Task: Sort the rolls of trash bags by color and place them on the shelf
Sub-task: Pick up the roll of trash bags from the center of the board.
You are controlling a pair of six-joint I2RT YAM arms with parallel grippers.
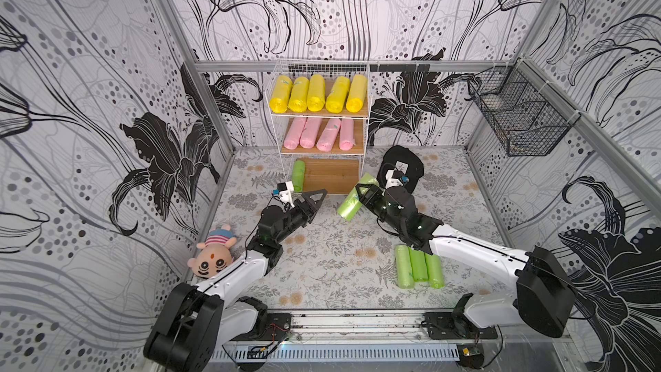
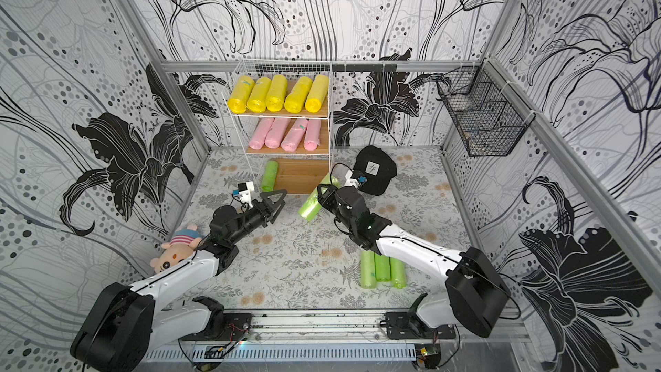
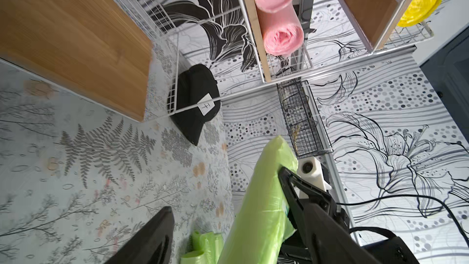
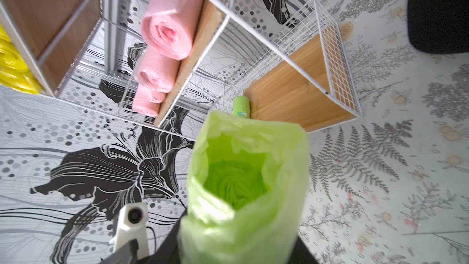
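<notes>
Right claw (image 1: 362,193) grips 1 green roll (image 1: 348,205), its long axis pointing toward the shelf's bottom board (image 1: 332,175) just ahead; left claw (image 1: 317,201) hangs released, empty.

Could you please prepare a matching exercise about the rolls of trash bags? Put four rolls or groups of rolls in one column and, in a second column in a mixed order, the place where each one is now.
Column 1
1. yellow rolls
2. pink rolls
3. three green rolls
4. tilted green roll

Column 2
A. lying side by side on the table
B. between the jaws of the right gripper
C. on the top board of the shelf
D. on the middle board of the shelf

Right pairs: 1-C, 2-D, 3-A, 4-B.
</notes>
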